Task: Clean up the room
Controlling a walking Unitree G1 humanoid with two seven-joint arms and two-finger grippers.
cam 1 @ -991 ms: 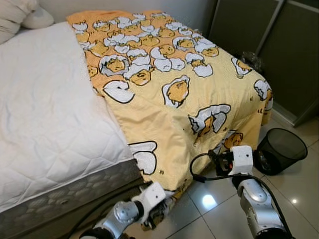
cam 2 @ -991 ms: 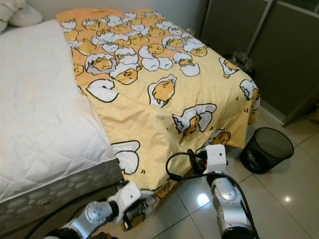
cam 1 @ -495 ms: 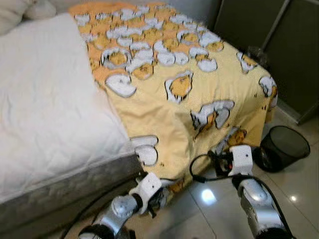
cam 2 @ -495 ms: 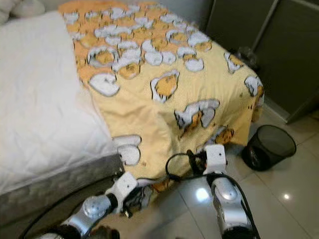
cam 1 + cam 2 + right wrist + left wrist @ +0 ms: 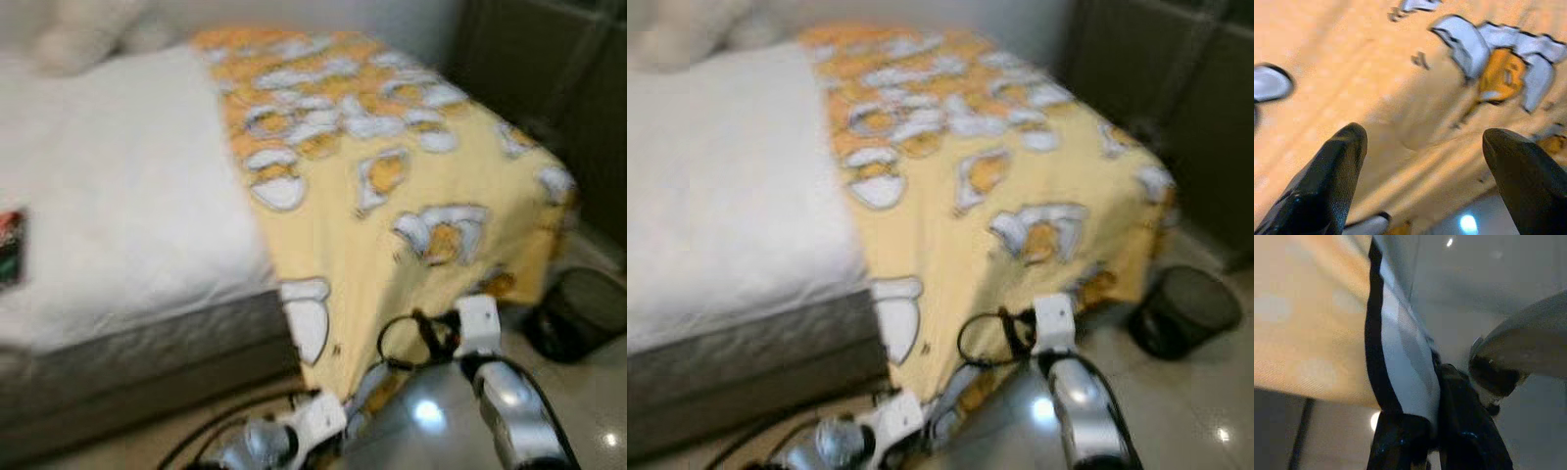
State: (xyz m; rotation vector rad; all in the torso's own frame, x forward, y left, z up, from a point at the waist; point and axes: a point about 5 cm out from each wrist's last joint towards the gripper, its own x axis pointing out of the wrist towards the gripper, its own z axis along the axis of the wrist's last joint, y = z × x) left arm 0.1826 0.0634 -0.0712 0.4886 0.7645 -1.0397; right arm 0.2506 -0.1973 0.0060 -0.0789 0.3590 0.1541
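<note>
The yellow blanket (image 5: 392, 206), printed with white and orange egg figures, covers one side of the bed and hangs over its edge toward the floor. Its low hanging hem lies between the two black fingers (image 5: 1469, 431) of the left gripper (image 5: 1437, 396), which are clamped together on the cloth (a white patch with a black outline runs straight down into the pinch). From the head views this gripper (image 5: 343, 431) sits low at the foot of the drape, just above the tiled floor (image 5: 578, 392).

The right gripper (image 5: 1422, 152) points at the hanging side of the same blanket, its two fingers (image 5: 1332, 176) spread wide apart with yellow cloth and one egg print showing in the gap between them; whether the tips touch the cloth cannot be told. In the head views the right gripper (image 5: 446, 328) stands close against the drape, above and beside the left one.

Beyond the blanket, the bare white mattress (image 5: 127, 225) takes up the other side of the bed, with a pale pillow (image 5: 78, 34) at its far end. A small dark object (image 5: 10, 245) lies on the mattress, too blurred to identify. A black mesh wastebasket (image 5: 583, 313) stands on the floor beside the right arm, near the blanket's corner.
</note>
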